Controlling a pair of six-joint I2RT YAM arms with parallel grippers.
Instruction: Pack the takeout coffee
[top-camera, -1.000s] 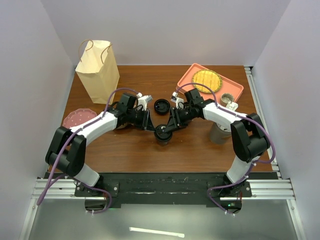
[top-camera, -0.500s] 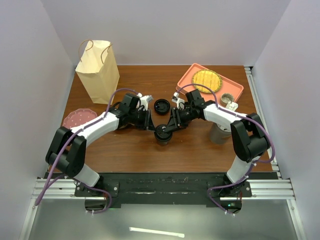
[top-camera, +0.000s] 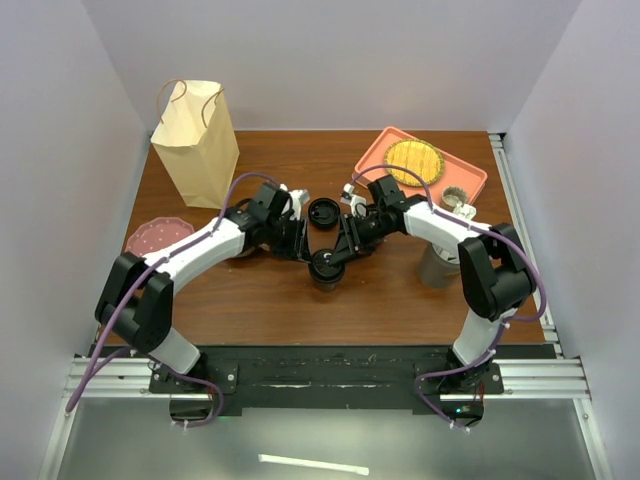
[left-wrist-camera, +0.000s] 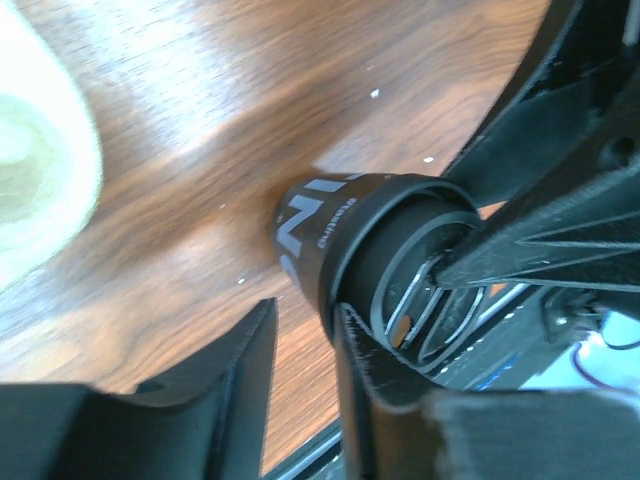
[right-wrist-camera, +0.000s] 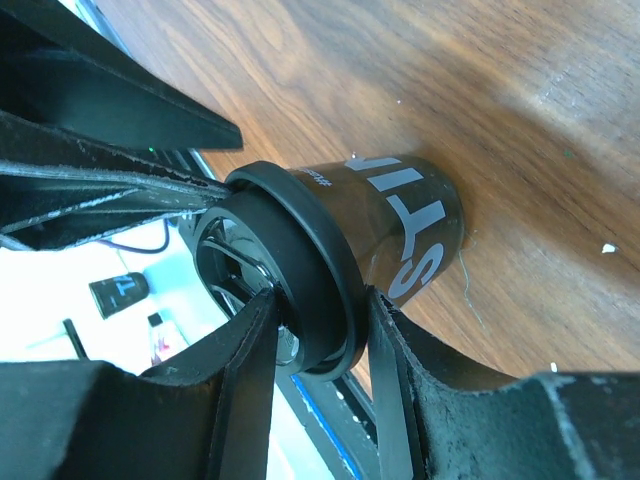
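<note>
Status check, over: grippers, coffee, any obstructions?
Right gripper clamped on takeout coffee. Left gripper alongside it, grip unclear. Coffee upright on table, not bagged. Loose black lid close behind.

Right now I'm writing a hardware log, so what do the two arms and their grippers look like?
Both the left arm and right arm have white link shells between black joints, each trailed by a loose purple cable. The left gripper and right gripper have flat, matte black, tapering fingers. No markings are legible on them.
</note>
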